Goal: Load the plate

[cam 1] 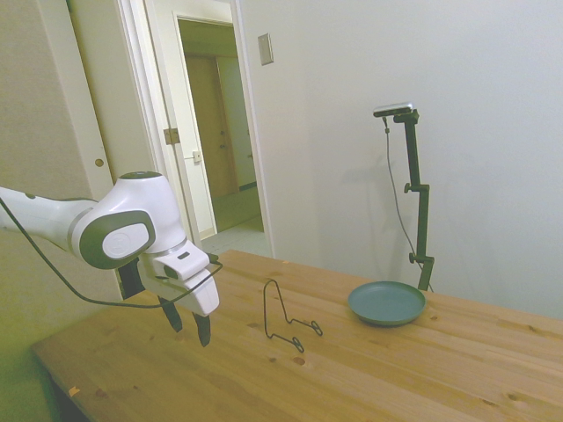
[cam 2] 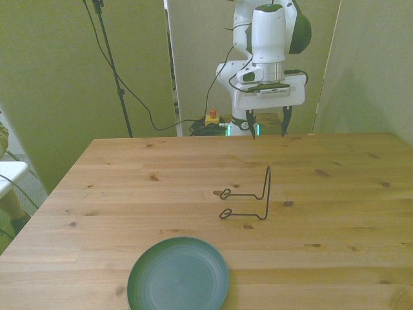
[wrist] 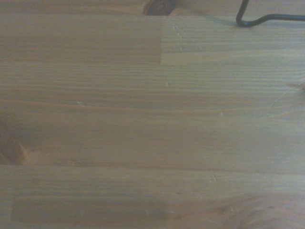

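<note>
Your gripper (cam 2: 266,126) hangs open and empty; the plate (cam 2: 178,275) looks rigid, slippery, possibly breakable, so pinch its raised rim.

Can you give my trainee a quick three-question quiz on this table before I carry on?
1. True or false: the plate already stands in the wire stand.
2. The hand is: A) shut on the plate, B) open and holding nothing, C) shut on the wire stand.
3. In the side view, which lies nearer the hand: the wire stand or the plate?

Key:
1. False. The plate lies flat on the table, apart from the stand.
2. B.
3. The wire stand; the plate lies beyond it.
</note>
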Motion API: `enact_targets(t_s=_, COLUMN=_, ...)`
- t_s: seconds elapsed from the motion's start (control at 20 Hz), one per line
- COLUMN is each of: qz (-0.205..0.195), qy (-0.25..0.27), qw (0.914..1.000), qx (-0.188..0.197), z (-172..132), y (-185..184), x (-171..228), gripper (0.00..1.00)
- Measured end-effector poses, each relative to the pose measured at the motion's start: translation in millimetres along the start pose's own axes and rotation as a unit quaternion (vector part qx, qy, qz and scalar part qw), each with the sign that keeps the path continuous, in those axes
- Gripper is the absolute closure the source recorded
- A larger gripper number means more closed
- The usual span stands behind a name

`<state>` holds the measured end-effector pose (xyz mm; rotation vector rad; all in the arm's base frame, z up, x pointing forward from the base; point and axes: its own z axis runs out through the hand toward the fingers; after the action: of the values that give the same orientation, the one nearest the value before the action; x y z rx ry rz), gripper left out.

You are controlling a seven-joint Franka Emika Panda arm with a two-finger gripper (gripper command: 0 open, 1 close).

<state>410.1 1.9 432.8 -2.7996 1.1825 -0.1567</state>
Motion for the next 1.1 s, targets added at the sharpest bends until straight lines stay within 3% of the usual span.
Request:
enact_targets(t_s=0.3, qz=-0.001, qy=0.003, qw=1.0000, qx=0.003, z=-4, y=-3, x=2, gripper=0.00)
enact_targets(t_s=0.55, qz=0.008, qy=0.021, qw=0.9994, qx=0.028, z=-37, y=-15, x=25, gripper=0.00)
enact_targets(t_s=0.9, qz=0.056, qy=0.032, qw=0.9964, qx=0.055, z=-108, y=-27, x=117, gripper=0.00)
enact_targets(t_s=1.1, qz=0.077, qy=0.035, qw=0.9949, qx=0.056, z=-132, y=-36, x=174, gripper=0.00)
